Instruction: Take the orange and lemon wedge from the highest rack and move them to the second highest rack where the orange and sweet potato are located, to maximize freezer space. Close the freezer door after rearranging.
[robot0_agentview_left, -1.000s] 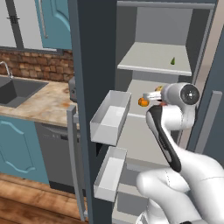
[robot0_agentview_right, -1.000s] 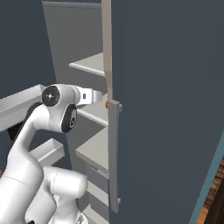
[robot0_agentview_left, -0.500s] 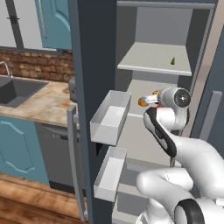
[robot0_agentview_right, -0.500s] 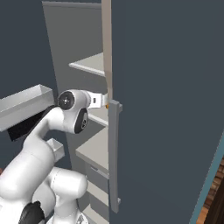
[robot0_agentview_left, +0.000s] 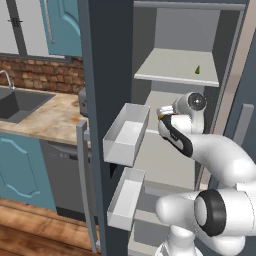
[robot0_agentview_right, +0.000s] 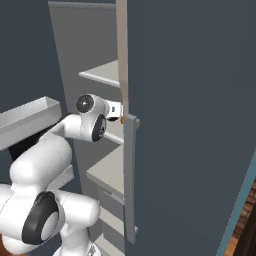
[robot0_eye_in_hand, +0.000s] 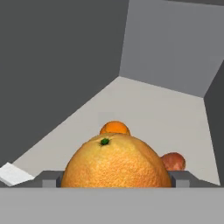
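My gripper (robot0_eye_in_hand: 116, 179) is shut on a large orange (robot0_eye_in_hand: 114, 162), which bulks at the bottom of the hand view. Beyond it on the second rack (robot0_eye_in_hand: 144, 105) sit a smaller orange (robot0_eye_in_hand: 114, 127) and, to the right, a reddish sweet potato (robot0_eye_in_hand: 173, 161). In the left base view the gripper (robot0_agentview_left: 164, 113) reaches into the freezer just above that rack (robot0_agentview_left: 150, 160), with a sliver of the held orange (robot0_agentview_left: 161, 118) showing. The lemon wedge (robot0_agentview_left: 198, 69) lies on the top rack (robot0_agentview_left: 170, 67). From the right, the gripper (robot0_agentview_right: 118, 109) is partly behind the door edge.
The left freezer door stands open with two grey bins (robot0_agentview_left: 127, 132) (robot0_agentview_left: 125, 197) close beside the arm. The right door (robot0_agentview_right: 190, 100) and its handle (robot0_agentview_right: 130, 175) flank the opening. A counter (robot0_agentview_left: 45, 115) with a sink lies to the left.
The hand has moved deeper into the freezer at second-rack height, still carrying the orange, and the wrist has risen slightly.
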